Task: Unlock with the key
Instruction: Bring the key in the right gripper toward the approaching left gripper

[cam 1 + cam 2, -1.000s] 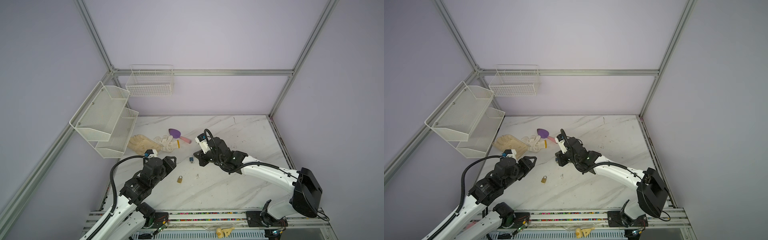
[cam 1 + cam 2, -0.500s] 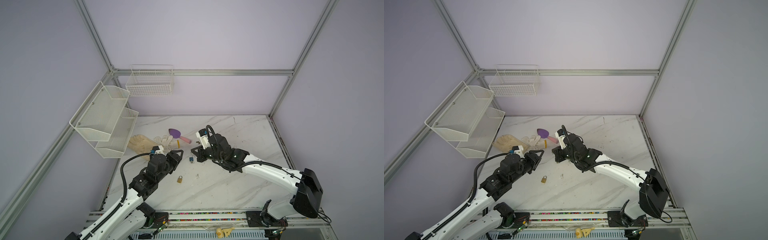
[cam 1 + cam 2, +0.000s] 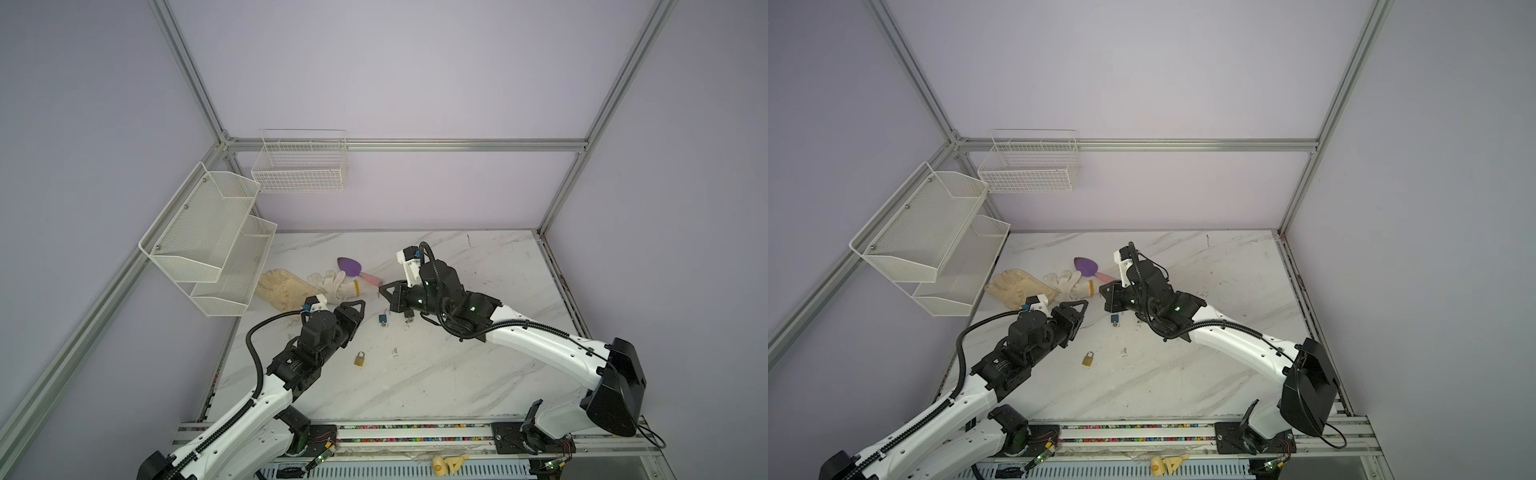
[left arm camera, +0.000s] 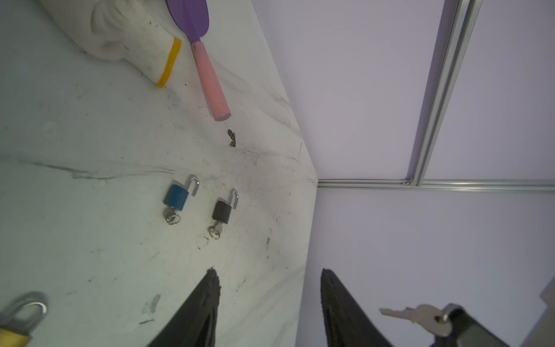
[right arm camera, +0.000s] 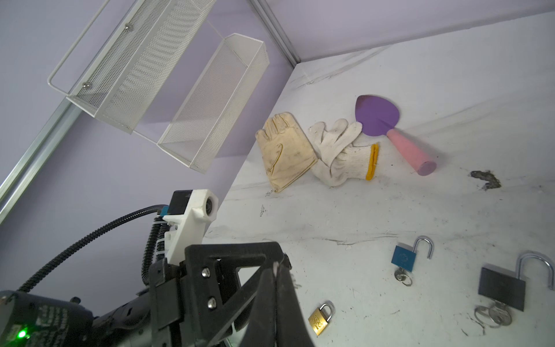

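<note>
A shut brass padlock [image 3: 360,358] [image 3: 1087,359] lies on the marble table, seen also in the wrist views [image 4: 18,323] [image 5: 321,318]. My right gripper [image 3: 381,289] [image 3: 1101,289] [image 5: 275,266] hovers above the table, shut on a small silver key [image 4: 416,314]. My left gripper [image 3: 356,311] [image 3: 1079,311] [image 4: 268,272] hangs open and empty just left of it, beyond the brass padlock. A blue padlock [image 4: 177,196] [image 5: 404,258] and a black padlock [image 4: 222,211] [image 5: 501,288] lie open, each with a key in it.
Two work gloves [image 3: 291,286] [image 3: 336,282] and a purple trowel with a pink handle [image 3: 351,268] lie behind the grippers. White mesh shelves [image 3: 208,245] hang on the left wall. A wire basket [image 3: 301,166] hangs on the back wall.
My left arm has reached forward and to the right, bringing its open gripper close to the right one. My right gripper has drawn back from the open padlocks, still shut.
</note>
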Available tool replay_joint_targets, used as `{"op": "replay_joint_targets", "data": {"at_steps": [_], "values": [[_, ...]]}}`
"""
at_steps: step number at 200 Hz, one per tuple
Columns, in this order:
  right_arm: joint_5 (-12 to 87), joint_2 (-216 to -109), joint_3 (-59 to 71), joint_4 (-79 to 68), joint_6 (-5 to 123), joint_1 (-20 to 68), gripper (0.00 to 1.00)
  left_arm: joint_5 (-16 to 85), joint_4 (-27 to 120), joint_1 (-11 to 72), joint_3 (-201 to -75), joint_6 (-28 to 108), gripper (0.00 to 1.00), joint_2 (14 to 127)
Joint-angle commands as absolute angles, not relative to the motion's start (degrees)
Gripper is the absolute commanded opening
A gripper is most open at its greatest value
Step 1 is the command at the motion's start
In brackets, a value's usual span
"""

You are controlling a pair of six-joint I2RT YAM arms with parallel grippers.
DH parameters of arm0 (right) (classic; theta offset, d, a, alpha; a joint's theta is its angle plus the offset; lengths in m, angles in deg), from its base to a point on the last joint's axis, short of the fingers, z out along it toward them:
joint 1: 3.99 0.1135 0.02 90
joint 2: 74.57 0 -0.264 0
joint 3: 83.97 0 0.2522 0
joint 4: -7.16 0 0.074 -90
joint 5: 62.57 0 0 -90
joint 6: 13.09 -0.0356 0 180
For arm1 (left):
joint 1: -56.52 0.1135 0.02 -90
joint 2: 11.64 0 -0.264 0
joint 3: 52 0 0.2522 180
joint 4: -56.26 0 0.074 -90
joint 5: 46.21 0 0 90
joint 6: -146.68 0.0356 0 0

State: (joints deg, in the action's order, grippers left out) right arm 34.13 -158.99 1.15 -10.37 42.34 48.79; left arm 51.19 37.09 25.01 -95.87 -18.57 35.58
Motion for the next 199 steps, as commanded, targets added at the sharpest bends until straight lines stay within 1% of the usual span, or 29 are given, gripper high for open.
{"op": "replay_joint_targets", "data": {"at_steps": [1,11,24,63,75,88,114,127,160,199], "values": [[29.0,-156.6,4.2,-15.6,38.7,48.8,0.00,56.8,38.5,25.3,-101.7,5.4,0.51,36.6],[27.8,-156.7,5.3,-17.7,38.3,48.7,0.00,56.5,42.1,25.3,-100.8,12.6,0.48,36.7],[27.5,-156.6,6.4,-19.4,37.8,48.6,0.00,51.9,51.9,25.3,-97.5,25.4,0.47,36.7],[27.0,-157.0,10.2,-24.6,38.2,48.3,0.00,42.4,75.3,25.3,-88.6,46.3,0.48,37.9],[27.5,-157.2,11.2,-26.0,38.3,48.2,0.00,39.9,79.8,25.3,-87.4,51.6,0.48,39.0],[28.4,-157.2,12.1,-27.3,38.2,48.1,0.00,37.5,81.1,25.2,-87.8,56.2,0.48,40.3],[29.7,-157.4,13.7,-29.3,38.2,48.0,0.00,37.8,85.2,25.0,-88.6,61.7,0.47,43.3],[30.0,-157.7,14.1,-30.0,38.3,48.1,0.00,36.2,87.8,24.9,-89.2,63.1,0.46,44.7],[30.1,-157.6,14.8,-30.6,38.1,48.1,0.00,32.5,88.5,23.8,-92.3,65.8,0.44,48.6],[29.6,-157.8,15.3,-31.1,38.9,48.0,0.00,34.0,91.3,21.7,-94.7,67.0,0.39,52.6]]}}
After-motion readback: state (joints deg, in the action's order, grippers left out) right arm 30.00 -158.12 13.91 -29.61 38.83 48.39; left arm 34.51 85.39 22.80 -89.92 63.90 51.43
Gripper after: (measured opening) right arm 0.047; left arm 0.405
